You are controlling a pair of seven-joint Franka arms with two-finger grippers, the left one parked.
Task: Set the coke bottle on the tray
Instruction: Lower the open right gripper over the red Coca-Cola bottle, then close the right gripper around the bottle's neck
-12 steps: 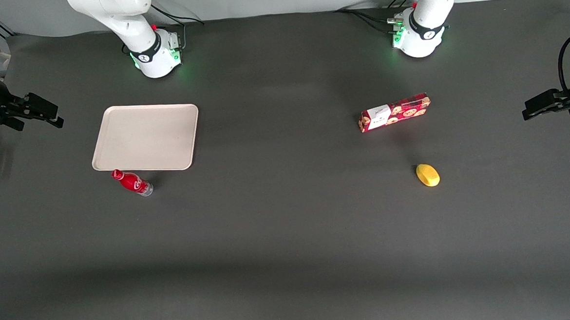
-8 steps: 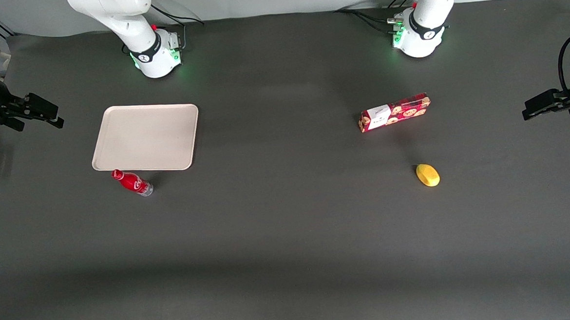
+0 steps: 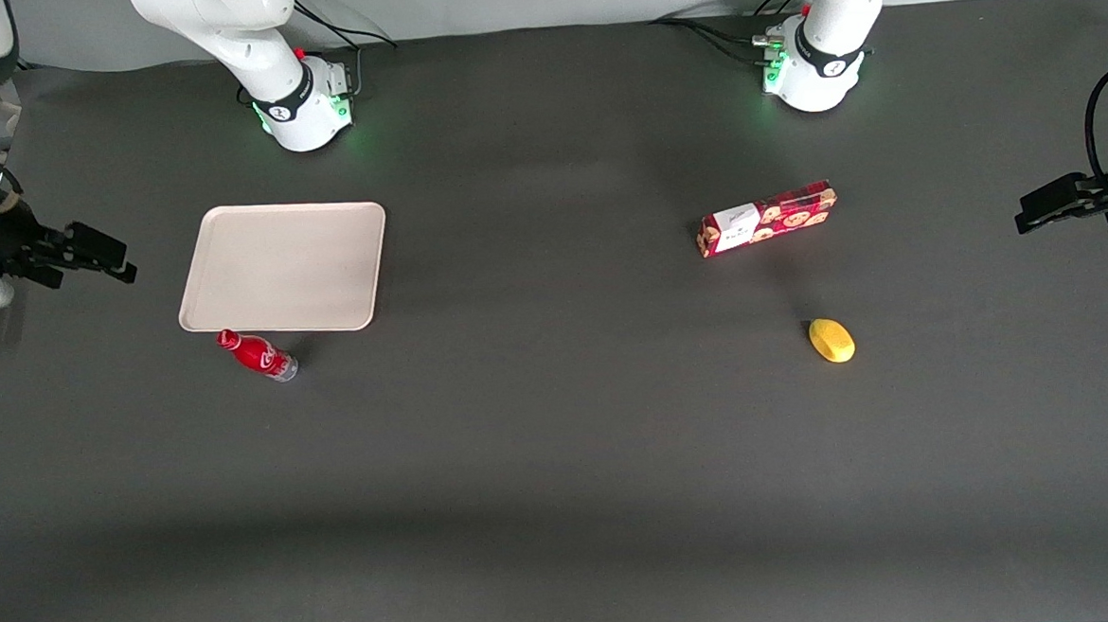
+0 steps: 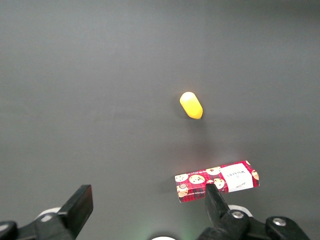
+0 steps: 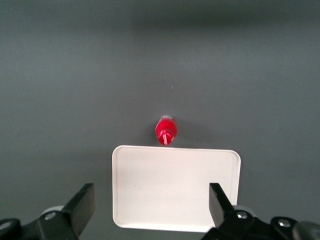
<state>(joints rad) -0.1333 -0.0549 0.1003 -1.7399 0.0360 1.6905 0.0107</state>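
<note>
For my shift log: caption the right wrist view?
Open gripper high above empty tray, upright coke bottle just off its edge.

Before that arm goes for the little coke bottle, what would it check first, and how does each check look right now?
1. Coke bottle standing upright, free of the pincer: ok.
2. Tray bare, with room for the bottle: ok.
3. Bottle off the tray, just nearer the front camera than its rim: ok, placing not yet done.
4. Pincer open and holding nothing: ok.
5. Pincer at the bottle: not ok, it hangs high at the working arm's end of the table.
6. Cookie box and yellow lemon-like fruit out of the way, toward the parked arm's end: ok.
</note>
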